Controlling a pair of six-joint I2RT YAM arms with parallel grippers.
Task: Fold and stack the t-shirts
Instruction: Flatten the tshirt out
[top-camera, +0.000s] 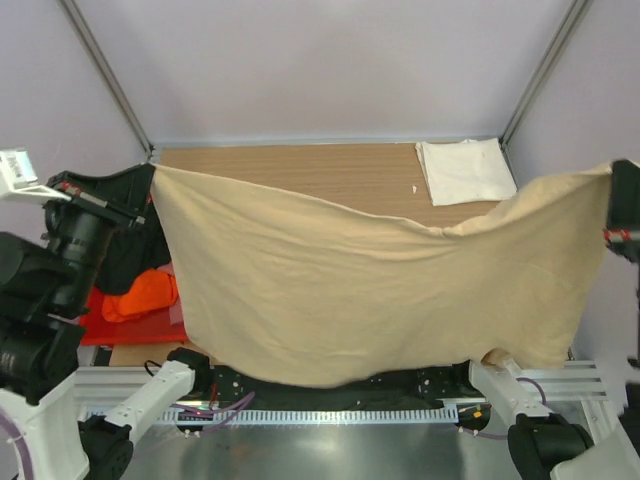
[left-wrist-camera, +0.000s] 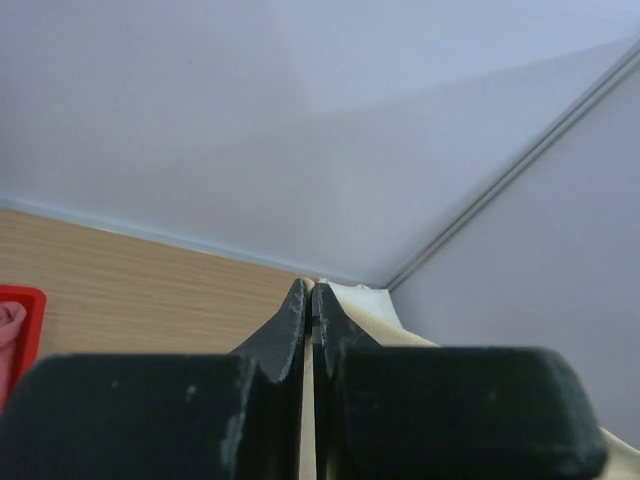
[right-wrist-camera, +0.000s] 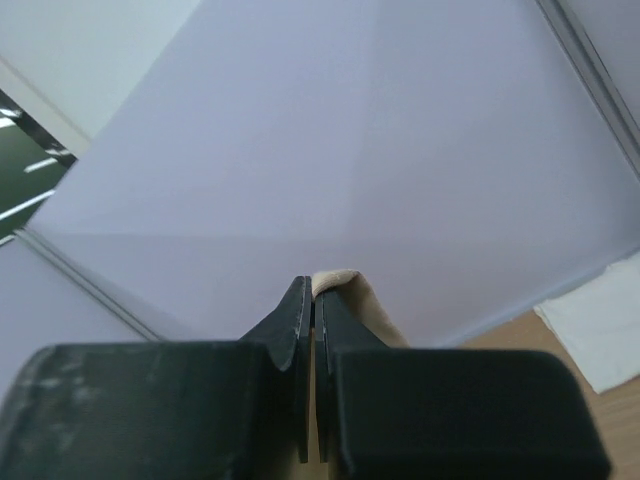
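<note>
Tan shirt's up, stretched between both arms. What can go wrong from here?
1. Left gripper and right gripper each pinch only a sliver of the tan shirt; a slip drops that corner.
2. Its sagging hem hangs near the arm bases and may snag.
3. Laying it down could drag the folded white shirt.

Soft, even light all round, bright but not harsh; pale walls take faint lilac cast. Top view sharp except for the blurred moving arms. Gentle shading in folds of tan t-shirt, black strip beneath its lower hem, bottom centre. Dull sheen on metal plate along bottom edge. Left of frame darker. Wrist views: left hand and right hand close to lens, soft-focus black bulk filling lower frame. Counter grain slightly blurred.
</note>
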